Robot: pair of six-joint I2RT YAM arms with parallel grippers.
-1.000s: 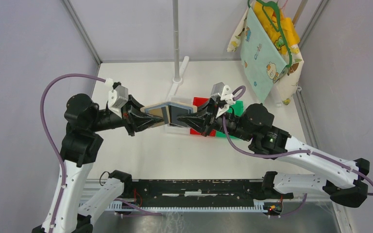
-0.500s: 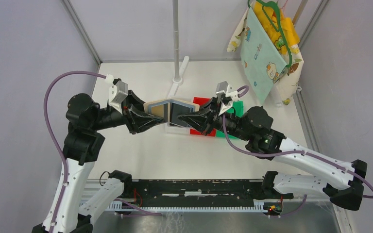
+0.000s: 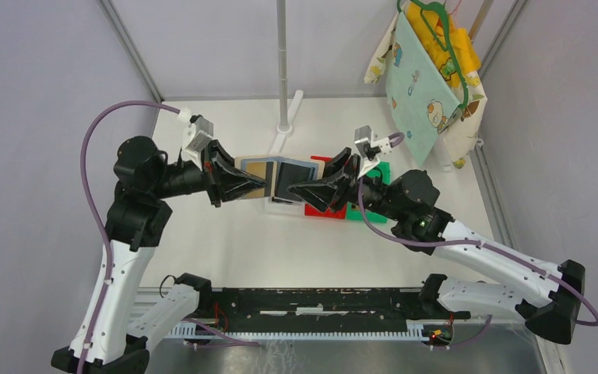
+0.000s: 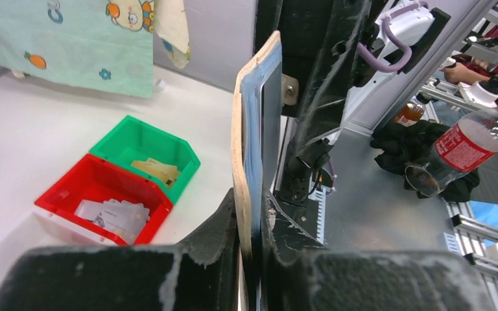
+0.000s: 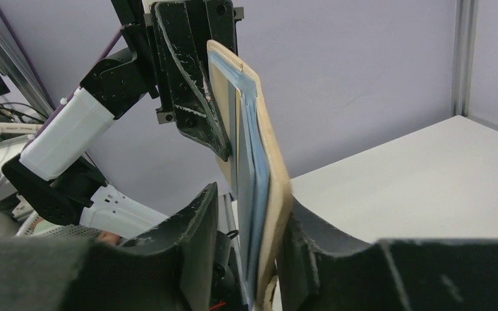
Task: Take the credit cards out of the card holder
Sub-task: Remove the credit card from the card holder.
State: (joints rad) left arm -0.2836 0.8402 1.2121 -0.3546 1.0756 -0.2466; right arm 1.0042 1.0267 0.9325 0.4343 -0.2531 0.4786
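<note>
Because both wrist cameras catch the card holder (image 3: pixel 277 176) edge-on, I cannot pick the credit cards out from its pale blue pockets, and its lower edge is lost behind the fingers. It hangs above the table at the centre of the overhead frame, between two grippers facing tip to tip. The left gripper (image 3: pixel 260 187) is clamped tight on its left edge. The right gripper (image 3: pixel 296 189) straddles the right edge, with a sliver of gap at one finger, so I cannot tell whether it grips. Overhead it half hides the red bin (image 4: pixel 97 188) and green bin (image 4: pixel 146 146). Left forearm reaches in from the left, right forearm from lower right
</note>
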